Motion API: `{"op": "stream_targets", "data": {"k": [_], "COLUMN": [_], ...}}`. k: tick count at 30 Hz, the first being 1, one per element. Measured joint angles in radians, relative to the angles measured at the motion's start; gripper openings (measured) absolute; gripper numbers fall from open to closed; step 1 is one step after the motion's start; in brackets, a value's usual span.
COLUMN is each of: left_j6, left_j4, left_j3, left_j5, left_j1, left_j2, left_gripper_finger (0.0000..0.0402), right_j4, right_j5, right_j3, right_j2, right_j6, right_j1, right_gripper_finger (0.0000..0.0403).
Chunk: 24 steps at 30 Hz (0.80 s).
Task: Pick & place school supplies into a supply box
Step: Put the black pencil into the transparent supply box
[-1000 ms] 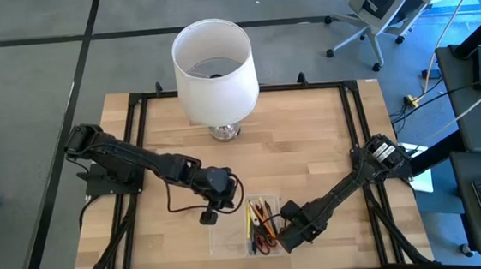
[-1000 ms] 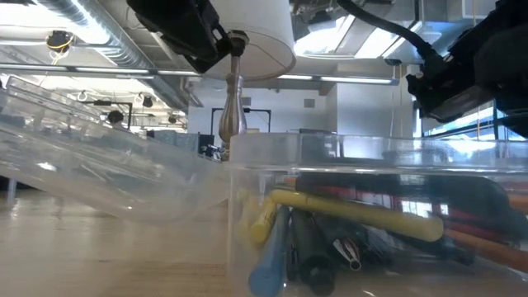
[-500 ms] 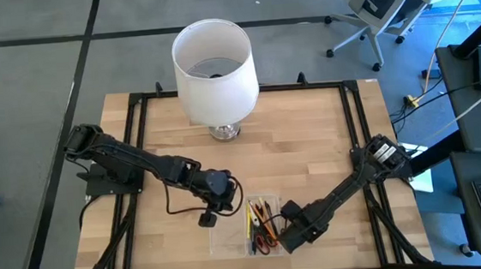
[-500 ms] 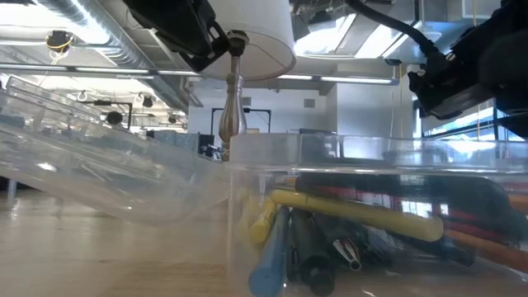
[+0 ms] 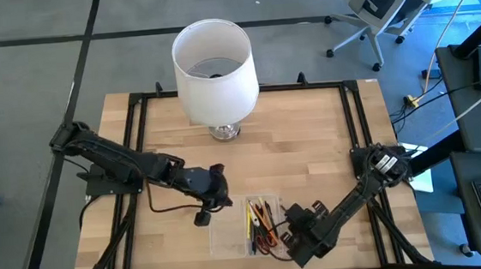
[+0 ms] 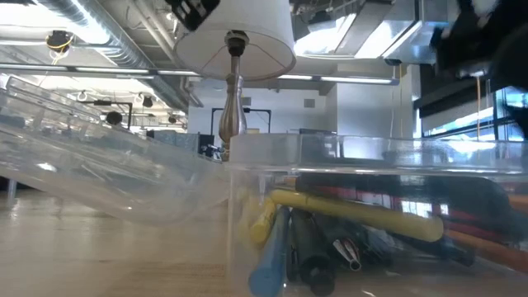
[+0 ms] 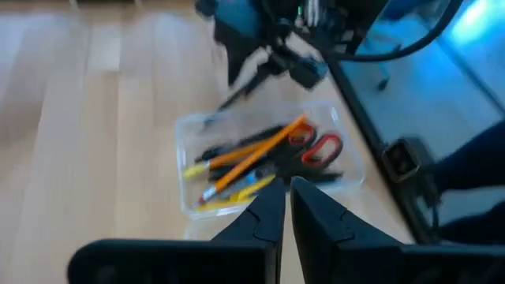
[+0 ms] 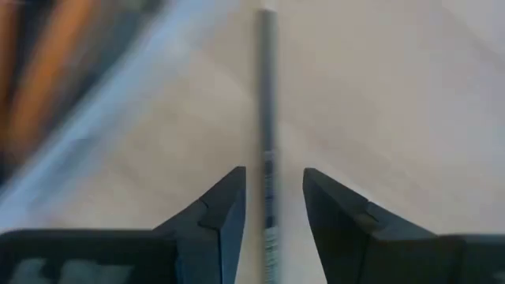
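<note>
The clear supply box [image 5: 256, 228] sits near the table's near edge. Inside it lie yellow, orange, black and blue pens and pencils [image 7: 245, 158] and red-handled scissors [image 7: 319, 150]. In the low view the box [image 6: 371, 165] fills the foreground with its contents [image 6: 346, 219]. My left gripper [image 5: 221, 192] [image 7: 286, 201] hangs shut above the table, left of the box and clear of it. My right gripper [image 5: 299, 248] [image 8: 272, 197] is open at the box's right near corner. Its fingers stand on either side of a thin dark pen [image 8: 267, 95] lying on the wood, without touching it.
A large white lampshade on a metal stem [image 5: 213, 63] stands at the far middle of the table. A tilted clear plastic panel [image 6: 99, 165] leans left of the box. Black frame rails [image 5: 136, 117] run along the table's edges. Bare wood lies between lamp and box.
My left gripper has risen almost out of the low view. My right gripper has opened wider beside the box's right corner. The box and its contents have stayed put.
</note>
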Motion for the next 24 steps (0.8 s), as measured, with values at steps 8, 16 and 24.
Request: {"op": "stream_targets", "data": {"k": [8, 16, 24], "left_j6": [-0.050, -0.114, -0.131], "left_j4": [0.220, 0.490, 0.606], "left_j3": [-0.164, -0.385, -0.460], "left_j5": [-0.070, -0.142, -0.256], "left_j1": [-0.044, -0.092, -0.153], "left_j2": [-0.116, -0.290, -0.357], "left_gripper_finger": [0.0017, 0.0017, 0.0017], "right_j4": [0.037, -0.043, -0.146], "right_j5": [0.065, 0.160, 0.290], "right_j3": [0.012, 0.087, 0.106], "right_j2": [-0.003, -0.006, -0.007], "right_j6": [0.001, 0.002, 0.165], "right_j1": [0.040, 0.073, 0.211], "right_gripper_finger": [0.0133, 0.0133, 0.0133]}}
